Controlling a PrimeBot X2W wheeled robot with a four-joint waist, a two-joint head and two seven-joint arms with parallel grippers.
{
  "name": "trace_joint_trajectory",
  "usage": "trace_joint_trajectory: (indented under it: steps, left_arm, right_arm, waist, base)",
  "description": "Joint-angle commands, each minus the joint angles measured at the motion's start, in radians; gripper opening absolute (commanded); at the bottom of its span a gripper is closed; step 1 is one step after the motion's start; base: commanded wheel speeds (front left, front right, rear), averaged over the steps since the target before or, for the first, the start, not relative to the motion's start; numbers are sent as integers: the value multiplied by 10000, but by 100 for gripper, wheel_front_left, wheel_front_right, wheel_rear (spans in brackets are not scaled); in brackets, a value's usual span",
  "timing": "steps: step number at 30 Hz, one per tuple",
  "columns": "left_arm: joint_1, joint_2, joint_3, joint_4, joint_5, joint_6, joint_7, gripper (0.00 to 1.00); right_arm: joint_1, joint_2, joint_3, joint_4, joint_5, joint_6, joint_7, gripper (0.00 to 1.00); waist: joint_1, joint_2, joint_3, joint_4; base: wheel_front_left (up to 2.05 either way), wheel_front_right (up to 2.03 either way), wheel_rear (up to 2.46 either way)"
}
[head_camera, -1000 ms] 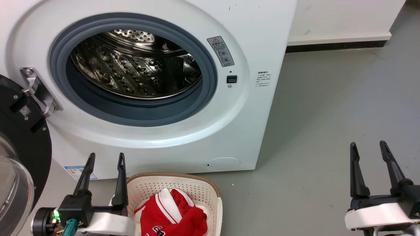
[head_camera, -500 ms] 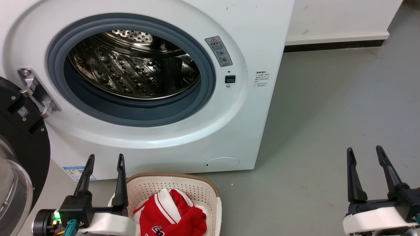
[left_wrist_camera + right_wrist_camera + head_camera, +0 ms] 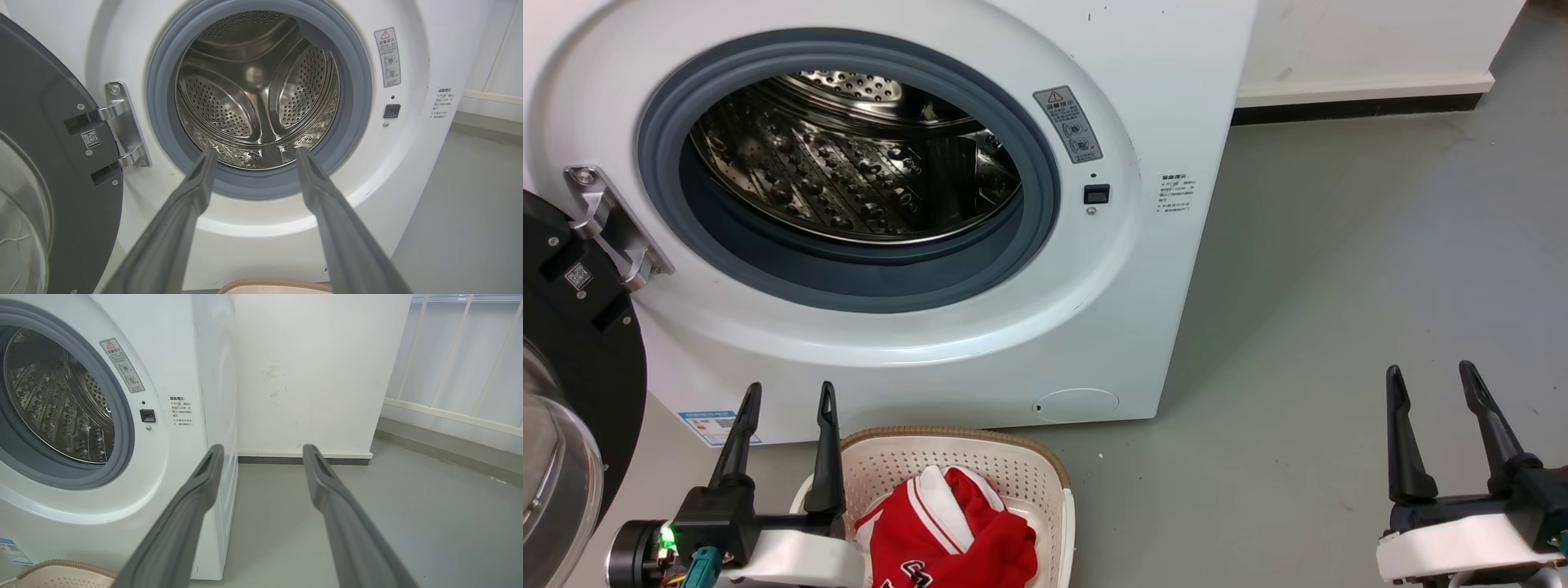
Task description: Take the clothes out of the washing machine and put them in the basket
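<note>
White and bulky, the washing machine (image 3: pixel 1127 310) stands at the far left of the grey floor (image 3: pixel 1339 286). Its black-rimmed glass door (image 3: pixel 580 343) is swung wide to the left, and its perforated steel drum (image 3: pixel 849 171) shines behind the grey gasket (image 3: pixel 849 282). Near its foot sits the basket (image 3: pixel 1013 469), and the clothes (image 3: pixel 947 531) lie bundled inside it — red fabric with white stripes. The left gripper (image 3: pixel 789 389) hovers just left of the basket, fingers spread apart and holding nothing; the right gripper (image 3: pixel 1429 369) hangs well off to the right above the floor — equally wide, equally empty.
</note>
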Motion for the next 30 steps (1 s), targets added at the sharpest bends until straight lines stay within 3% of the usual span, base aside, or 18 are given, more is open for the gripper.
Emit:
trace_joint_trajectory:
  steps: [1,7,8,12,30]
  left_arm:
    - [15,-6,17,-30,24,0,-26,100]
    - [54,-60,109,0,-203,-56,-26,100]
    - [-2,-54,110,9,-207,-49,0,0]
    - [-22,-104,141,414,-382,-52,116,0]
    - [-357,-109,235,830,-3809,-207,933,0]
  right_arm:
    - [-122,9,5,-14,-24,-11,-19,100]
    - [-124,9,15,9,-14,-12,-19,100]
    - [-9,0,10,25,6,2,0,0]
    - [99,17,34,339,177,4,31,0]
    - [-282,-107,144,805,3841,2,755,0]
  waist:
    - [-1,0,-3,-2]
    - [-1,0,-4,-2]
    - [0,0,-5,-1]
    - [-1,0,-10,0]
    - [-1,0,-91,42]
  base:
    - [0,0,0]
    - [0,0,0]
    - [0,0,0]
    - [0,0,0]
    - [0,0,0]
